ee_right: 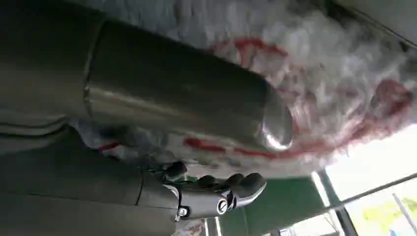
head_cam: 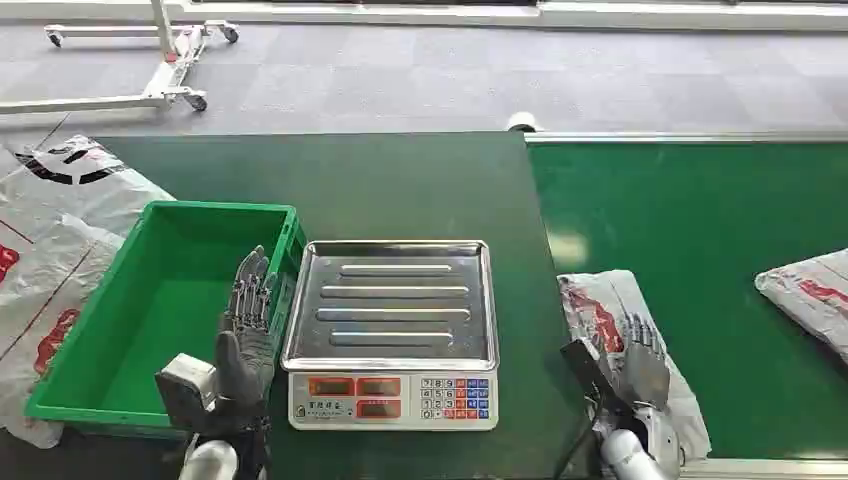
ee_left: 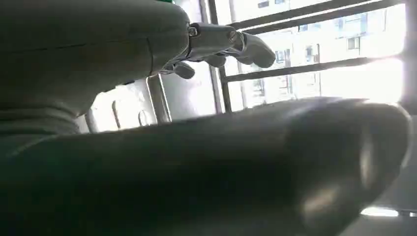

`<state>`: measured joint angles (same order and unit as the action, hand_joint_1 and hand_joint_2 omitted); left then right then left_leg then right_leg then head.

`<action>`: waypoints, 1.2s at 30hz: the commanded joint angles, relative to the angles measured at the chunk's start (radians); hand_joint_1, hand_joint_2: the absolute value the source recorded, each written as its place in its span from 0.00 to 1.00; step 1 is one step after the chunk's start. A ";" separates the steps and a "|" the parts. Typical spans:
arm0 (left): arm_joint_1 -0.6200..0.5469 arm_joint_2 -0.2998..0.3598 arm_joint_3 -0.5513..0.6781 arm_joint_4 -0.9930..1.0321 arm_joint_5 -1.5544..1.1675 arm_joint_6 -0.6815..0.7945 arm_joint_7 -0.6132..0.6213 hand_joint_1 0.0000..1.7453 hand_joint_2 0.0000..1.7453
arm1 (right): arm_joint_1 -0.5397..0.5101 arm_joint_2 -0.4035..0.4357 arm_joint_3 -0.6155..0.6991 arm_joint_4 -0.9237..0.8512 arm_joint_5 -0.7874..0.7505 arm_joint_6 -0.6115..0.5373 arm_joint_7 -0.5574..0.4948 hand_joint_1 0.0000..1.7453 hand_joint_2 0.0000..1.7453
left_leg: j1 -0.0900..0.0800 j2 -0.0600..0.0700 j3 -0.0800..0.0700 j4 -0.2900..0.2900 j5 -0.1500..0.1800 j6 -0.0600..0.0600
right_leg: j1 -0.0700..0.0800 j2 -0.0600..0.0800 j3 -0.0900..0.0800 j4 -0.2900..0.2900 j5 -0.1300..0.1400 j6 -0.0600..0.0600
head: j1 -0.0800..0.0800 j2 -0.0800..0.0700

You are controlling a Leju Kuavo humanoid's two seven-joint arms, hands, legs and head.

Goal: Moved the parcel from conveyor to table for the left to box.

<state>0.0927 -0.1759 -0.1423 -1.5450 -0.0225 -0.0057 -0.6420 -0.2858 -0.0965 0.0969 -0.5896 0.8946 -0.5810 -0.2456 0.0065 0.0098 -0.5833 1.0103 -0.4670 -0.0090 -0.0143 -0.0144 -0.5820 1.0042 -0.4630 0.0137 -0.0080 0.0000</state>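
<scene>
A white parcel with red print (head_cam: 600, 310) (ee_right: 319, 73) lies on the green conveyor belt (head_cam: 700, 210), close to its left edge. My right hand (head_cam: 643, 362) lies on the parcel's near end with its fingers stretched out. In the right wrist view its thumb (ee_right: 187, 103) and fingers (ee_right: 216, 191) stand apart, with the parcel just beyond them and no grip on it. My left hand (head_cam: 247, 320) is raised and open beside the right wall of the green box (head_cam: 215, 208), holding nothing; its fingers (ee_left: 231, 46) point out straight.
A scale with a steel tray (head_cam: 392, 300) stands on the dark green table (head_cam: 400, 185) between box and conveyor. A second parcel (head_cam: 815, 295) lies at the belt's right. White printed bags (head_cam: 60, 210) are heaped left of the box. A white wheeled frame (head_cam: 170, 60) stands on the floor behind.
</scene>
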 commanded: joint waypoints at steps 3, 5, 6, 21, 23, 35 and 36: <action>0.017 0.045 0.005 0.021 0.007 0.013 0.004 0.00 0.00 | 0.006 0.057 0.105 0.347 0.147 0.103 0.200 0.54 1.00 | 0.001 -0.001 0.004 -0.002 0.000 0.000 | 0.002 0.000 0.005 -0.002 -0.001 -0.001 | 0.000 0.000; 0.025 0.045 0.003 0.013 0.011 0.023 0.002 0.00 0.00 | 0.031 0.065 0.099 0.356 0.149 0.148 0.245 1.00 1.00 | 0.002 -0.002 0.007 -0.002 0.000 0.000 | 0.002 -0.001 0.008 -0.003 -0.001 -0.001 | 0.000 0.000; 0.027 0.045 0.003 0.011 0.012 0.024 0.002 0.00 0.00 | 0.035 0.067 0.094 0.353 0.143 0.149 0.233 1.00 1.00 | 0.002 -0.003 0.008 -0.004 0.000 -0.001 | 0.002 -0.001 0.009 -0.005 -0.001 -0.002 | 0.000 0.000; 0.036 0.037 0.015 -0.073 0.016 0.037 0.009 0.00 0.00 | -0.045 0.071 -0.075 0.126 0.076 -0.117 -0.067 1.00 1.00 | 0.008 0.004 0.037 0.001 -0.016 0.000 | 0.008 0.003 0.039 -0.009 -0.012 -0.003 | 0.000 0.000; 0.047 0.035 0.027 -0.083 0.016 0.041 0.004 0.00 0.00 | -0.017 0.090 -0.111 -0.139 0.106 -0.117 -0.100 1.00 1.00 | 0.008 0.007 0.040 0.001 -0.019 0.000 | 0.007 0.005 0.041 -0.008 -0.014 -0.003 | 0.000 0.000; 0.042 0.021 0.047 -0.090 0.036 0.028 -0.024 0.00 0.00 | 0.159 0.101 0.118 -1.064 0.235 -0.071 -0.030 1.00 1.00 | 0.006 0.001 0.028 0.000 -0.018 -0.002 | 0.005 0.001 0.031 -0.005 -0.015 -0.002 | 0.000 0.000; 0.033 0.026 0.040 -0.080 0.035 0.020 -0.021 0.00 0.00 | 0.145 0.098 0.180 -1.065 0.180 -0.026 -0.069 1.00 1.00 | 0.006 0.002 0.028 -0.001 -0.017 -0.001 | 0.005 0.003 0.031 -0.006 -0.015 -0.002 | 0.000 0.000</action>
<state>0.1583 -0.1583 -0.1293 -1.6651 0.0076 0.0309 -0.6664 -0.1852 -0.0100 0.0961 -1.3015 1.1189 -0.6599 -0.2751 0.0137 0.0102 -0.5534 1.0101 -0.4848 -0.0107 -0.0079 -0.0146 -0.5484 0.9978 -0.4788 0.0118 -0.0080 0.0000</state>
